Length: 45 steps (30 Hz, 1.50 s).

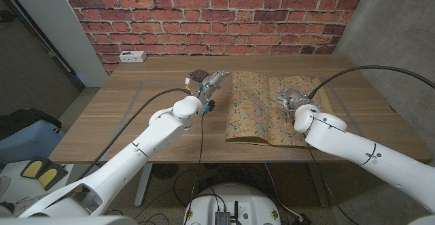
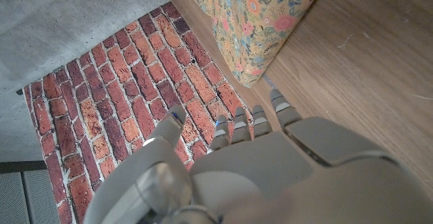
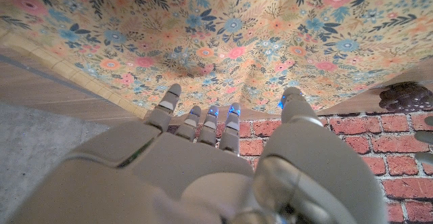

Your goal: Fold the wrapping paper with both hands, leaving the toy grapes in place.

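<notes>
- Okay, I see the wrapping paper (image 1: pixel 272 109) lying a little right of the middle of the head view, on the wooden table (image 1: pixel 122 123). It is tan with lots of small flowers on it, and it looks thin and bendy.
- The paper has a crease down its middle like an open book, and its near edge curls up a bit.
- The toy grapes (image 1: pixel 198 75) are a small dark bumpy clump just left of the paper, in the upper middle of the head view. They sit on the bare wood, not on the paper.
- My left hand (image 1: pixel 209 83) is smooth and grey-white. It is right beside the grapes and by the paper's left edge. In the left wrist view its fingers (image 2: pixel 238 126) are straight and close together, holding nothing.
- My right hand (image 1: pixel 292 99) is over the right half of the paper. In the right wrist view its fingers (image 3: pixel 203 119) reach toward the flowery sheet; I cannot tell if they pinch it.
- Behind the table is a rough red brick wall (image 1: pixel 204 14). A small white box (image 1: pixel 132 57) sits at the table's far left.
</notes>
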Available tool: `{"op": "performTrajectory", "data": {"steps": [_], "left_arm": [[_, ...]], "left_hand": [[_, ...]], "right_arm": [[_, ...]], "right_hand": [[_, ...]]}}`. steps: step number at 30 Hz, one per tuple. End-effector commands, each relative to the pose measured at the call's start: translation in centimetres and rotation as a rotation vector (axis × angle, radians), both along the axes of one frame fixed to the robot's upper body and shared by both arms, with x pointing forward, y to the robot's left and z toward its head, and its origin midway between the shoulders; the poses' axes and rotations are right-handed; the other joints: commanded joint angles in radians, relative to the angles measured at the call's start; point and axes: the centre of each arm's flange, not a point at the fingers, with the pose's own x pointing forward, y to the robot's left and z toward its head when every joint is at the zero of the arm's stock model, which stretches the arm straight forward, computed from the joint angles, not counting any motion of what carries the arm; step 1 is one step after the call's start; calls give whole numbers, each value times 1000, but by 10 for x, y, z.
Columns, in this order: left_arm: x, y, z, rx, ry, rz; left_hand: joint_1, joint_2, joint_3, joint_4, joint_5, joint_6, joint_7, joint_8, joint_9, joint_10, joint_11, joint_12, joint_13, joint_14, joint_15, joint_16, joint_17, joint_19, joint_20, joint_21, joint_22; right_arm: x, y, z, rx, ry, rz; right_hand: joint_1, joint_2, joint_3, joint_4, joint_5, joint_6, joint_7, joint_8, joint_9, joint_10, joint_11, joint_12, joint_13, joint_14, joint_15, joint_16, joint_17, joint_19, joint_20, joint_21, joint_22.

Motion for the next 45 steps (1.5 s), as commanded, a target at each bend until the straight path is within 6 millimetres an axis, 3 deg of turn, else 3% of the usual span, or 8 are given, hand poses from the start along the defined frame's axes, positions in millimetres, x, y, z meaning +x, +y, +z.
{"op": "performTrajectory", "data": {"steps": [1,23,30,45], "left_arm": [[1,1,-6,-29,54,15],[4,1,-12,-52,166,-3],[8,0,-19,-100,248,-37],[40,-8,-35,-278,384,-340]], "left_hand": [[-11,3,0,11,-2,-9,6,5,3,-10,4,1,2,-12,4,1,5,-15,1,-2,2],[-33,-2,-7,31,-4,-47,5,-2,3,-43,16,-1,2,-36,23,1,5,-31,5,1,3],[-48,-6,-10,43,-4,-147,-2,-14,3,-109,23,-8,2,-55,33,2,3,-36,10,7,4],[-28,-4,2,25,2,-177,0,5,4,-141,31,4,3,-40,36,10,-1,60,21,44,1]], "right_arm": [[9,-4,-9,-23,71,-47],[10,-26,-28,-18,184,-153],[9,-31,-30,-10,187,-156],[7,-31,-30,-6,176,-144]], "right_hand": [[9,1,3,-4,8,-9,4,7,2,-5,3,0,2,-8,-3,3,1,4,-1,6,2],[15,6,2,-6,10,-17,6,9,3,-24,2,0,2,-33,3,2,2,-2,-9,8,2],[14,8,1,-5,10,-19,9,9,3,-30,-2,0,2,-36,4,3,2,1,-12,10,2],[14,9,-2,-5,10,-19,12,11,3,-29,1,4,3,-34,3,8,3,4,-14,12,2]]}}
